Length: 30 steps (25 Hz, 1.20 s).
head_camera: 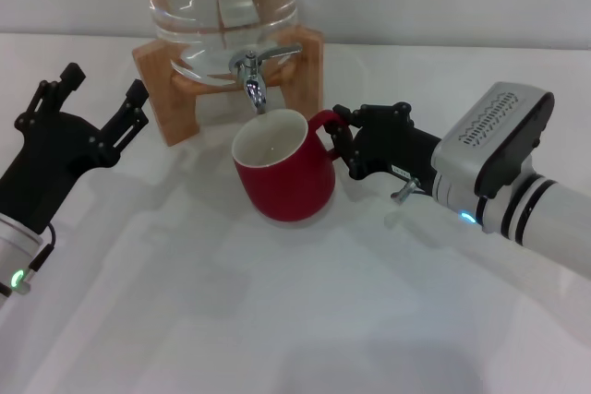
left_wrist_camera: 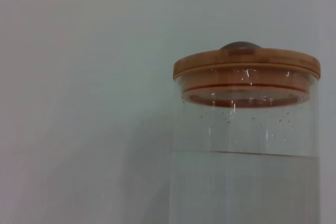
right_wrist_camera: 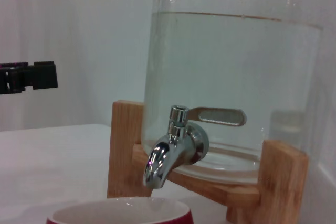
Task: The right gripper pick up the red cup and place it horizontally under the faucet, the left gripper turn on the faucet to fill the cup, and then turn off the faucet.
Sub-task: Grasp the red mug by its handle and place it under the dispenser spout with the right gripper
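Observation:
The red cup (head_camera: 282, 175) is held above the white table, its cream inside right below the spout of the chrome faucet (head_camera: 253, 77). My right gripper (head_camera: 345, 143) reaches in from the right and is shut on the cup's red loop handle. The faucet's flat lever (right_wrist_camera: 220, 116) points sideways and no water runs from the spout. In the right wrist view the faucet (right_wrist_camera: 173, 153) sits just above the cup's rim (right_wrist_camera: 119, 211). My left gripper (head_camera: 103, 89) hovers open to the left of the wooden stand, apart from the faucet.
The glass jar (head_camera: 217, 6) holds water and rests in a wooden stand (head_camera: 171, 89) at the back. Its wooden lid (left_wrist_camera: 247, 66) shows in the left wrist view. White table (head_camera: 231, 320) spreads in front of the cup.

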Available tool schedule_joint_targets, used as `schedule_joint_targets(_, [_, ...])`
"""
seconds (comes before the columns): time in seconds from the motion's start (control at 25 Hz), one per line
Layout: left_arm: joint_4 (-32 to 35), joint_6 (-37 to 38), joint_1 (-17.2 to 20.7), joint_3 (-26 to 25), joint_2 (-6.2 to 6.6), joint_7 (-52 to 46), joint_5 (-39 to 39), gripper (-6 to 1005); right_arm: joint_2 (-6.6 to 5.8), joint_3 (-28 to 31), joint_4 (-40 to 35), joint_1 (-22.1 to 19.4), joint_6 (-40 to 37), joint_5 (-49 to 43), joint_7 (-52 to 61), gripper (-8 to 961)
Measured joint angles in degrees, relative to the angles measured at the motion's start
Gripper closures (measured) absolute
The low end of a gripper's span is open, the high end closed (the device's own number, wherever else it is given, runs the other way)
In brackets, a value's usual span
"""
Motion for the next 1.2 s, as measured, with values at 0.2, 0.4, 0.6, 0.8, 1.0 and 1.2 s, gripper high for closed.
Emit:
schedule_joint_targets(0.2, [0.0, -0.66, 0.22, 0.0, 0.0, 0.0, 0.0, 124, 0.0, 0.33, 0.05, 0.5, 1.04, -0.08, 0.03, 820])
schedule_joint_targets(0.4, [0.0, -0.97, 0.28, 0.44, -0.07, 0.0, -0.02, 124, 0.0, 0.42, 0.05, 0.74, 2.27, 0.19, -0.04, 820])
schedule_joint_targets(0.6, [0.0, -1.28, 0.41, 0.82, -0.09, -0.01, -0.19, 124, 0.0, 1.84, 0.04, 0.96, 4.03, 0.12, -0.03, 820])
schedule_joint_targets(0.8, [0.0, -1.44, 0.66, 0.81, -0.09, 0.0, -0.21, 125, 0.01, 2.88, 0.04, 1.13, 4.93, 0.26, -0.07, 820])
schedule_joint_targets(1.0, [0.0, -1.5, 0.72, 0.79, -0.09, 0.0, -0.24, 125, 0.0, 3.39, 0.07, 1.29, 5.59, -0.03, -0.16, 820])
schedule_joint_targets(1.2, [0.0, -1.26, 0.58, 0.78, -0.09, 0.0, -0.21, 124, 0.0, 3.44, 0.18, 1.41, 5.64, -0.09, -0.33, 820])
